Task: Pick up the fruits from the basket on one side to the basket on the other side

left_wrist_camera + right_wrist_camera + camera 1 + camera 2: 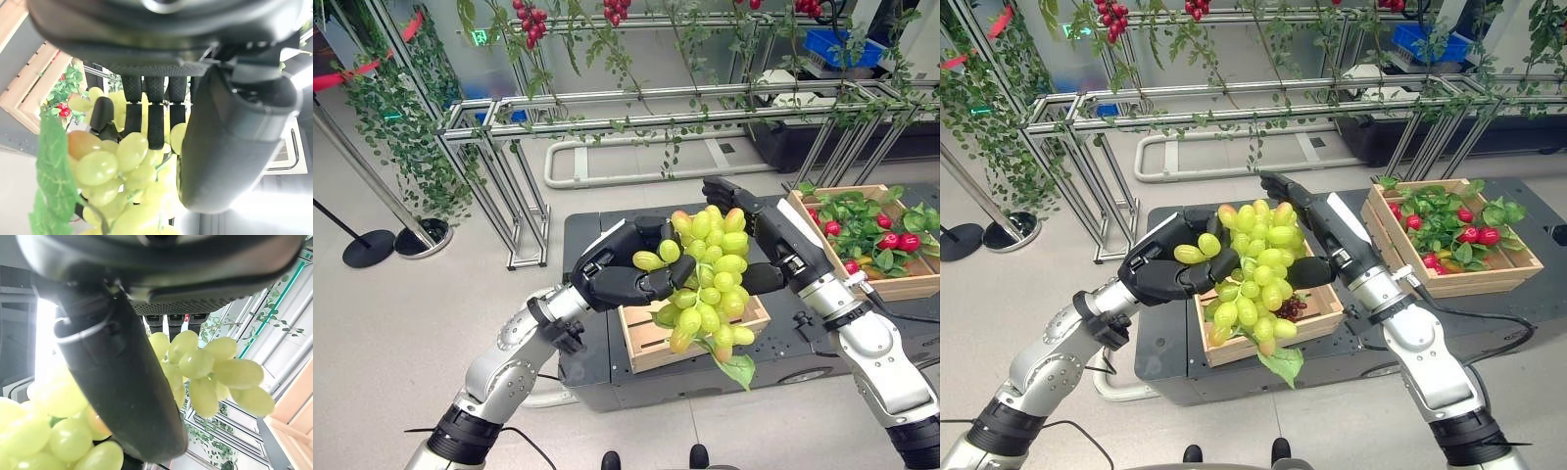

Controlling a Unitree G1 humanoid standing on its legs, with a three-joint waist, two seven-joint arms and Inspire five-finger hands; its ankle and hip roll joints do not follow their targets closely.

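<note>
Grapes held raised above the near crate, gripped by the left hand alone, left hand curled round the bunch's left side, right hand open at its right side, far crate of red fruit and leaves at the tabletop's right edge

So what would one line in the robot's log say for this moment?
grape bunch: held above near crate | left robot hand: gripping | right robot hand: open | far crate: red fruit, leaves
</note>
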